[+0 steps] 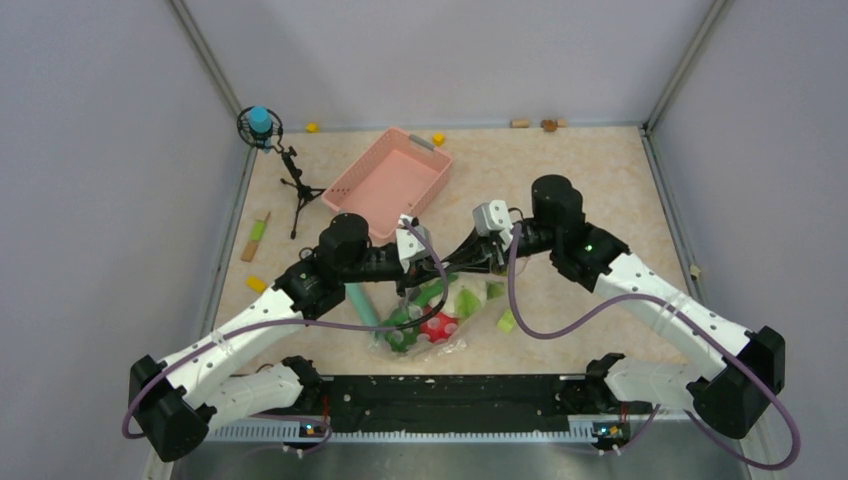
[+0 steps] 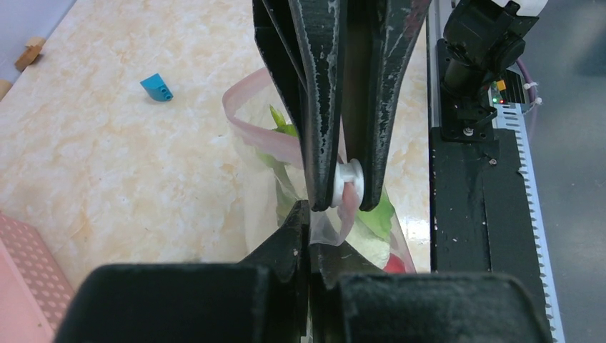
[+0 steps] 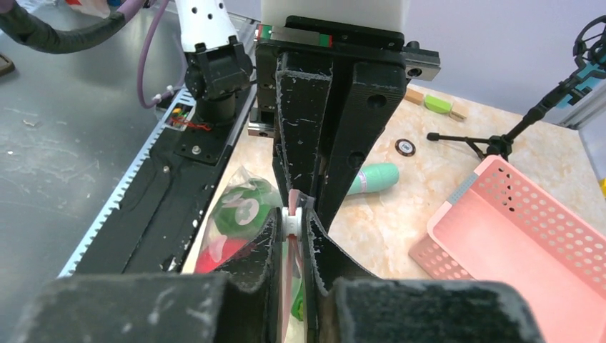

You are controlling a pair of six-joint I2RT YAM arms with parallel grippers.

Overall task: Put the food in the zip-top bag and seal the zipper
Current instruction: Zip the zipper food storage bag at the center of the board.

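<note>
The clear zip-top bag point(image 1: 430, 335) lies at the near middle of the table with the food inside: a red tomato point(image 1: 437, 326), green leafy pieces point(image 1: 403, 322) and a pale cauliflower point(image 1: 468, 298). Both grippers meet above its mouth. My left gripper point(image 2: 309, 214) is shut on the bag's edge beside the pinkish zipper point(image 2: 250, 127). My right gripper point(image 3: 291, 223) is shut on the zipper's white slider point(image 3: 291, 219), which shows between its fingertips point(image 2: 325, 187) in the left wrist view. Part of the mouth still gapes in a loop.
A pink basket point(image 1: 385, 180) stands behind the arms. A teal stick point(image 1: 360, 305) lies left of the bag and a yellow-green block point(image 1: 507, 320) right of it. A small tripod point(image 1: 290, 175) stands at the back left. A blue block point(image 2: 157, 87) lies nearby.
</note>
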